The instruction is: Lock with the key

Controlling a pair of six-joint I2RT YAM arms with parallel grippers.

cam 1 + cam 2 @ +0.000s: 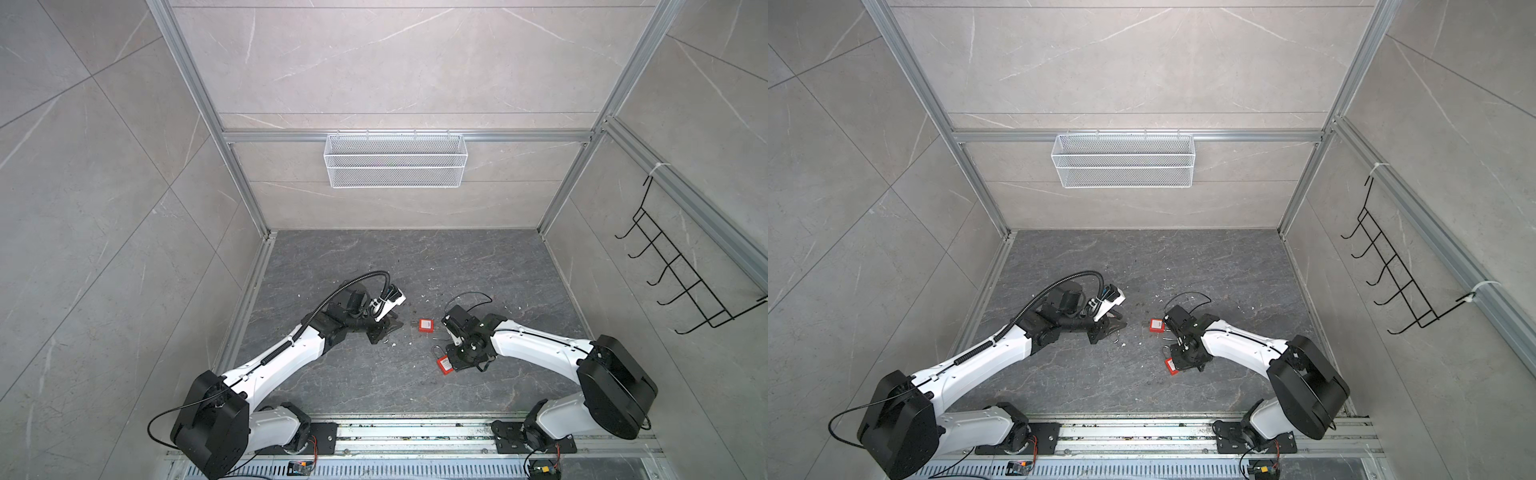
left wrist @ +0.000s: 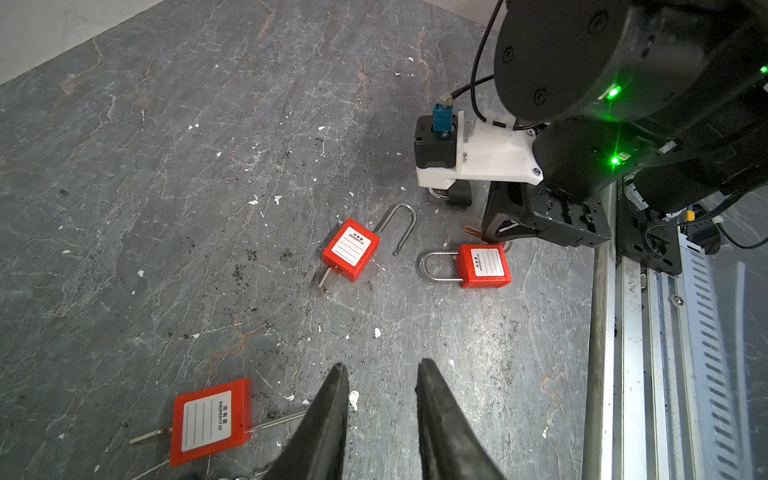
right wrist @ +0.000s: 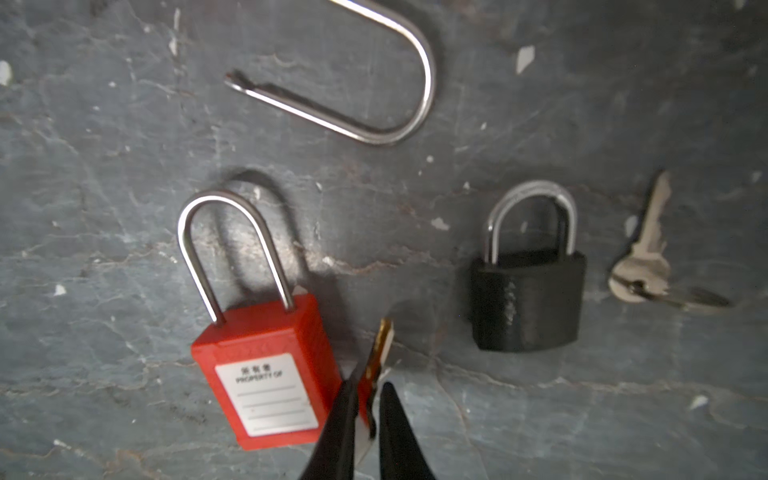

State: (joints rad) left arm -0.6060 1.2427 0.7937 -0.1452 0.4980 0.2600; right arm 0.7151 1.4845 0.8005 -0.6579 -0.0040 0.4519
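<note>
In the right wrist view my right gripper (image 3: 368, 384) is opening slightly around a brass-bladed key (image 3: 382, 343). The blade sticks out past the fingertips, beside a red padlock (image 3: 266, 374) lying flat with its shackle seated. The same padlock (image 2: 484, 266) and key tip (image 2: 471, 230) also show in the left wrist view. A second red padlock (image 2: 351, 249) lies with its shackle swung open and a key in its base. A third red padlock (image 2: 210, 419) lies by my left gripper (image 2: 380, 368), which is open and empty. In both top views the right gripper sits low over the floor.
A black padlock (image 3: 528, 299) and a loose silver key (image 3: 644, 257) lie beside the red one. White chips litter the dark stone floor (image 1: 374, 374). A wire basket (image 1: 395, 160) hangs on the back wall. A black hook rack (image 1: 685, 274) is on the right wall.
</note>
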